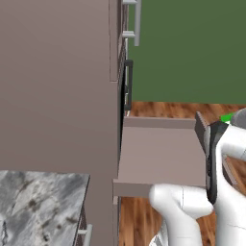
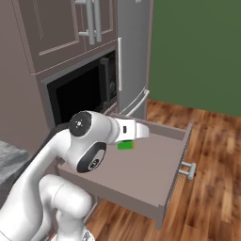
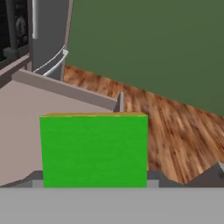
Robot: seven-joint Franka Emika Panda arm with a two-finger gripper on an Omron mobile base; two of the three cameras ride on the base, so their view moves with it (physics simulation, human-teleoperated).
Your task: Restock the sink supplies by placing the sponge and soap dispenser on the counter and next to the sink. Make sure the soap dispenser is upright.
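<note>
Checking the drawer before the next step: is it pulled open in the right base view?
Yes, the drawer stands pulled out from the cabinet, its bare inside showing.

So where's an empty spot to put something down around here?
The open drawer has lots of bare floor between its walls, toward the front with the silver handle. The marbled counter corner beside the tall cabinet looks bare too. The green sponge is held between the gripper's fingers.
</note>
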